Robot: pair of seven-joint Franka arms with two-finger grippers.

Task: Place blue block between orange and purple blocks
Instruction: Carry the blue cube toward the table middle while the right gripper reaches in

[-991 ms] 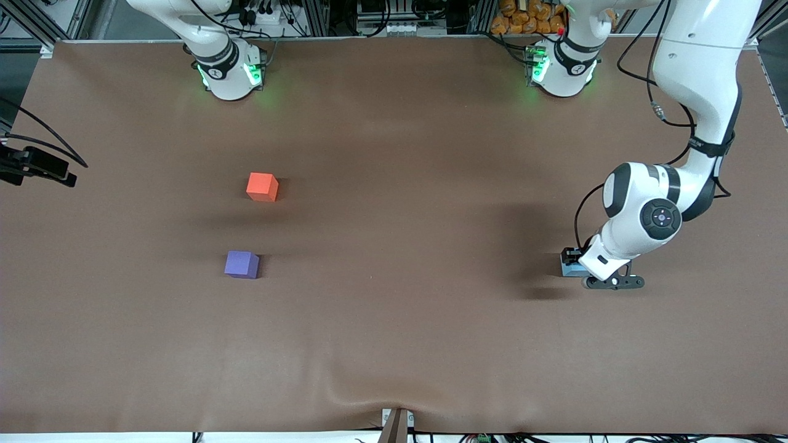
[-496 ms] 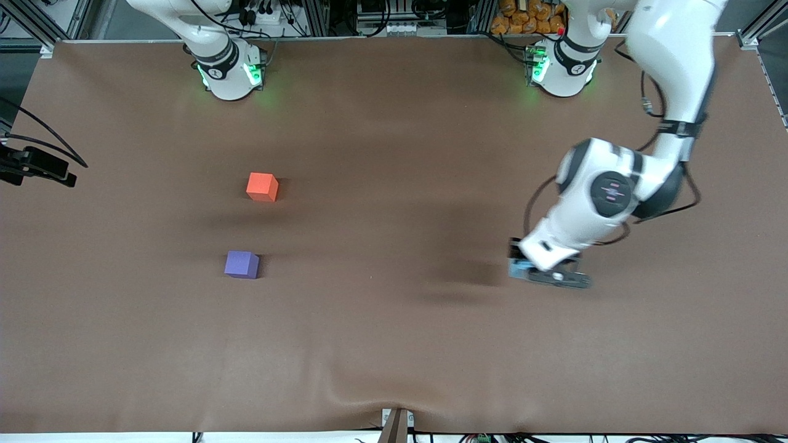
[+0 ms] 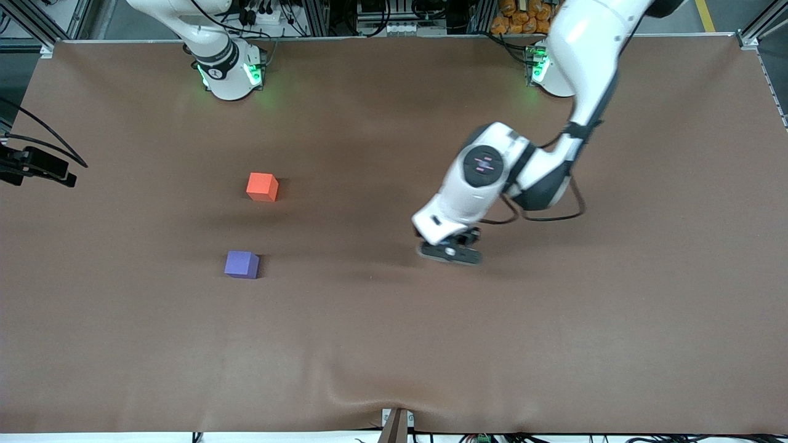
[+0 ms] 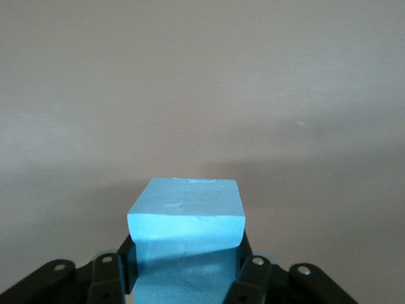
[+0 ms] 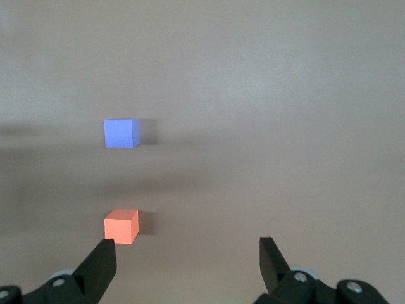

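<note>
Sky-blue foam, the blue block [image 4: 185, 218], sits clamped between the fingers of the left gripper [image 3: 449, 251], which carries it in the air over bare brown table [image 3: 394, 344], well apart from the purple block [image 3: 241, 264] and toward the left arm's end from it. The orange block [image 3: 262, 186] rests farther from the front camera than the purple block, with a gap between them that looks only somewhat wider than one cube. That gap is the likely risk: a slightly off-line descent could nudge either neighbour, and an early release could leave the cube outside the line joining them. The right gripper [image 5: 186, 269] waits high up at the left edge of the front view, jaws spread and holding nothing. Count: one blue, one orange, one purple block; two grippers.
</note>
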